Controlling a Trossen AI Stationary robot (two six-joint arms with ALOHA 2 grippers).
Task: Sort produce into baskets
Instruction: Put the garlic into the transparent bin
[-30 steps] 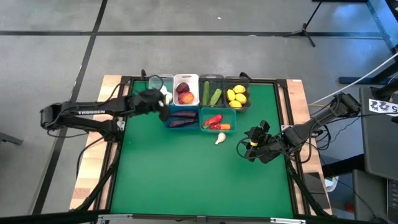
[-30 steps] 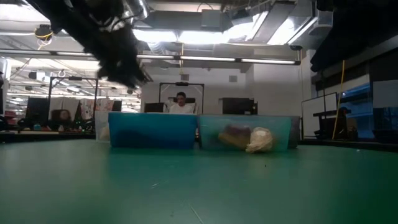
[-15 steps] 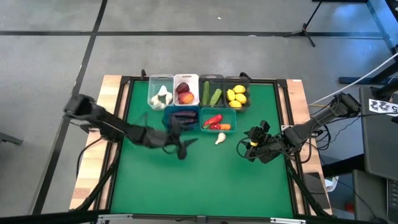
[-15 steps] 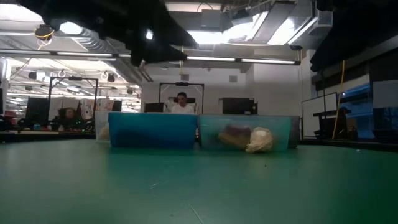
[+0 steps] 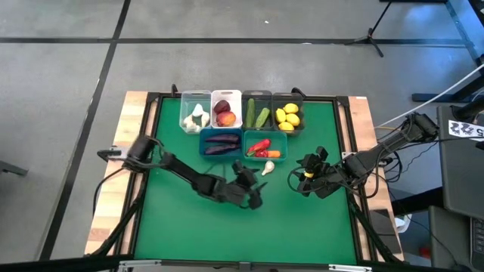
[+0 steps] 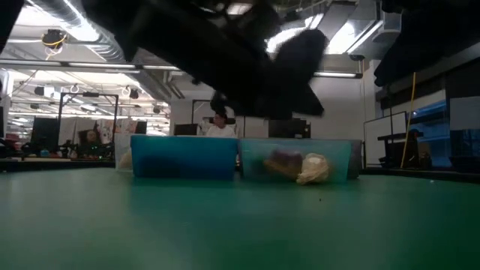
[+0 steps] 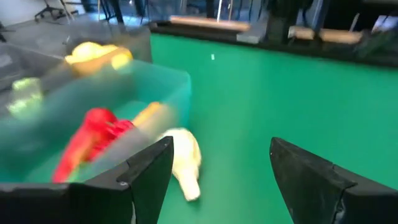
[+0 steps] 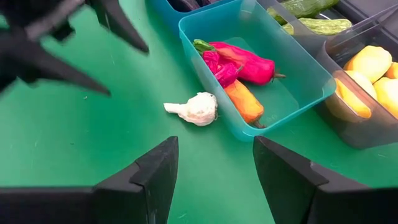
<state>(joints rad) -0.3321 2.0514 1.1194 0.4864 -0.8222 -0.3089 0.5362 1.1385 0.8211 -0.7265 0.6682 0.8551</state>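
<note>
Hovering with fingers spread and empty, the left gripper (image 5: 253, 190) faces a loose garlic (image 8: 194, 108) lying just ahead on the green table (image 5: 189, 227), beside the teal basket (image 8: 298, 93) of peppers (image 8: 239, 60). Nothing lies between. The right gripper (image 5: 302, 181), likewise spread, waits beyond it.

Even overhead light in the high view; ceiling lights (image 6: 225, 41) glare low; left wrist view motion-blurred

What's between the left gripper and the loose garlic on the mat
Nothing visible. The left gripper is open just short of the garlic, with only bare green mat between them. The garlic lies beside the teal bin, outside it.
</note>
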